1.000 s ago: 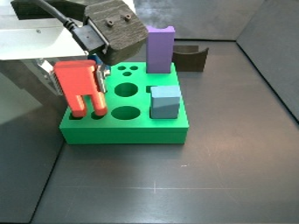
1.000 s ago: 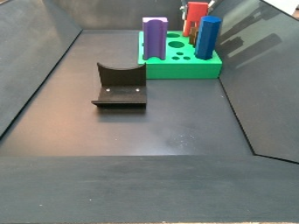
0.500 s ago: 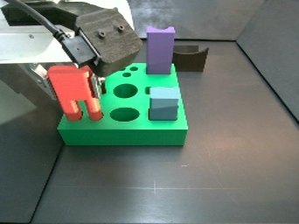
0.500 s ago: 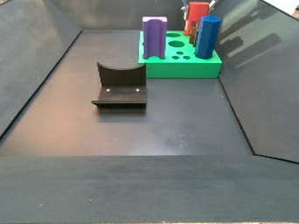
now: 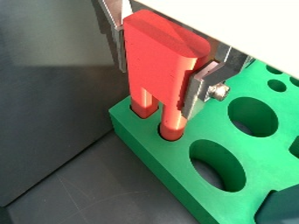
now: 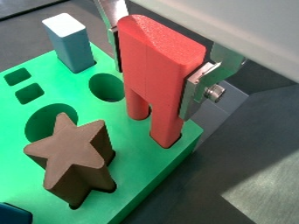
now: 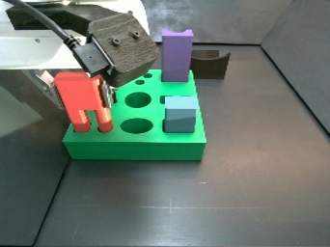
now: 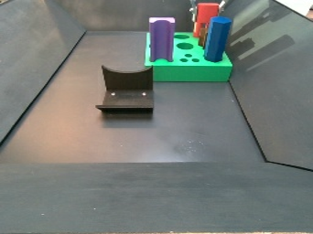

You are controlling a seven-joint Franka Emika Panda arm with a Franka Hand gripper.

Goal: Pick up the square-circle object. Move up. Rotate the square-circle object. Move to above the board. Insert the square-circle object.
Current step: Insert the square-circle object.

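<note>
The square-circle object point(image 5: 158, 48) is a red-orange block held upright between the silver fingers point(image 5: 193, 86) of my gripper point(image 5: 155, 85), which is shut on its upper body. Its two legs stand with their tips in two holes at a corner of the green board point(image 5: 222, 188). Both wrist views show this; the block point(image 6: 152, 52), gripper point(image 6: 152, 85) and board point(image 6: 35, 114) also show from the opposite side. In a side view the block point(image 7: 80, 101) stands at the board's point(image 7: 142, 145) left edge under the gripper point(image 7: 88, 75). It also shows at the board's point(image 8: 189, 71) far side point(image 8: 206, 16).
A tall purple block point(image 7: 177, 53), a blue block point(image 7: 182, 113) and a brown star piece point(image 6: 73, 162) stand in the board. A blue pillar point(image 8: 217, 38) stands at its edge. A dark curved holder point(image 8: 124, 89) sits on the floor beside the board.
The gripper has carried the red-orange block a little left and down since a second ago. Over the last half second it has hardly moved.
</note>
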